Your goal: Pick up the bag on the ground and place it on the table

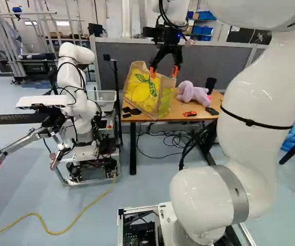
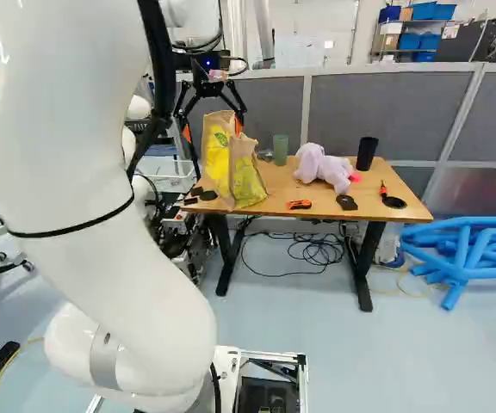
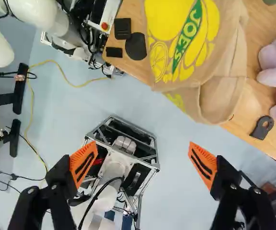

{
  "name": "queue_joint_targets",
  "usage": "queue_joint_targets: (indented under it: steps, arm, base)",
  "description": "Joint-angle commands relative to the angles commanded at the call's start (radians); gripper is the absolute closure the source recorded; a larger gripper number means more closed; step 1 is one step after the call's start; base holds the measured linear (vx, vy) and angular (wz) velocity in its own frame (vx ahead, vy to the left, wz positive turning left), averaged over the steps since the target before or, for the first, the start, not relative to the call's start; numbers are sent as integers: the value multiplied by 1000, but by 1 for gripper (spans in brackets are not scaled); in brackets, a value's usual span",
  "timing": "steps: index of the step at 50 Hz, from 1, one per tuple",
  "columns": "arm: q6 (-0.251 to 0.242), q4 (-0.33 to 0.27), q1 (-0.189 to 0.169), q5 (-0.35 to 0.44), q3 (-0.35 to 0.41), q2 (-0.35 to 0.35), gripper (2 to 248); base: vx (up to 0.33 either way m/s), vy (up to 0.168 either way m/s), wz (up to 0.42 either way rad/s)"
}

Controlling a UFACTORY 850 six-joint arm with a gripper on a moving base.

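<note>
The bag (image 1: 141,93) is standing on the table (image 2: 274,185), near its edge. The gripper (image 3: 143,162) is hanging open, holding nothing. Placement is apparently concluding; retreating without tipping the bag is coming next.

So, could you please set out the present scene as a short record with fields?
bag: tan with yellow print, on the table, near its left end in both base views
claw: open, close to the bag's top, not gripping it
plush toy: pale purple, on the table, right of the bag in both base views
black cup: upright, beyond the toy
neighbour: another robot, left of the table in the left base view
</note>
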Motion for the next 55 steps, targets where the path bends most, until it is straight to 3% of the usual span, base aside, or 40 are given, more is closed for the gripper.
queue_joint_targets:
  steps: [55]
  arm:
    - [0,0,0,0,0,0,3]
  base:
    - [-161,-3,8]
